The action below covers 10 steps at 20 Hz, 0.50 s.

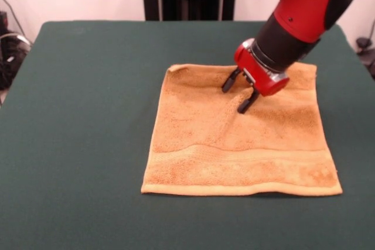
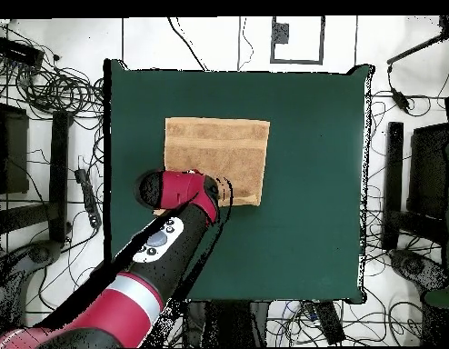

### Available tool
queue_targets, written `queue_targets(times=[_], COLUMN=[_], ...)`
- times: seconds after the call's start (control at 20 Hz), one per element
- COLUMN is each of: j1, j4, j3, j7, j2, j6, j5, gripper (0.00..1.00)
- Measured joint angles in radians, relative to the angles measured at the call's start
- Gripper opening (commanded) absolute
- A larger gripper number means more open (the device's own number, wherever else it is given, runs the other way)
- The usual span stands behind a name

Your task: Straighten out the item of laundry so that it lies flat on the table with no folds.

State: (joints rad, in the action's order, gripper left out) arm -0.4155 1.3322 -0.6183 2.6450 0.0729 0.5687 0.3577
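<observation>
1. One towel is what you face in the front view: golden-orange terry cloth spread on the dark green tabletop, lying toward 3 o'clock of the tabletop's middle.
2. You can see that it lies mostly flat, with a woven border band running across near its 6 o'clock edge and a shallow ripple just above that band.
3. Its corner at 10 o'clock looks slightly curled.
4. Your claw hangs from the red and black arm, which enters from 1 o'clock.
5. The two dark fingers stand apart, a clear gap between them, and grip nothing.
6. Their tips are at the towel's surface in its upper half, toward 12 o'clock of the cloth; you cannot tell whether they press into it.
7. In the overhead view the towel shows as a rough square at about 11 o'clock of the tabletop's middle.
8. The arm comes in from 7 o'clock, and its red wrist covers the towel's corner at 7 o'clock.
9. Here you cannot make out the claw's fingers clearly.
</observation>
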Motion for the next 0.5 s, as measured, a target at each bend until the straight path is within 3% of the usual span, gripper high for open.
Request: queue_targets(times=[0.5], j1=[-0.003], j4=[0.006], j3=[-0.003], j7=[0.000], j2=[0.000], j6=[0.000], j5=[0.000], gripper=[1.00])
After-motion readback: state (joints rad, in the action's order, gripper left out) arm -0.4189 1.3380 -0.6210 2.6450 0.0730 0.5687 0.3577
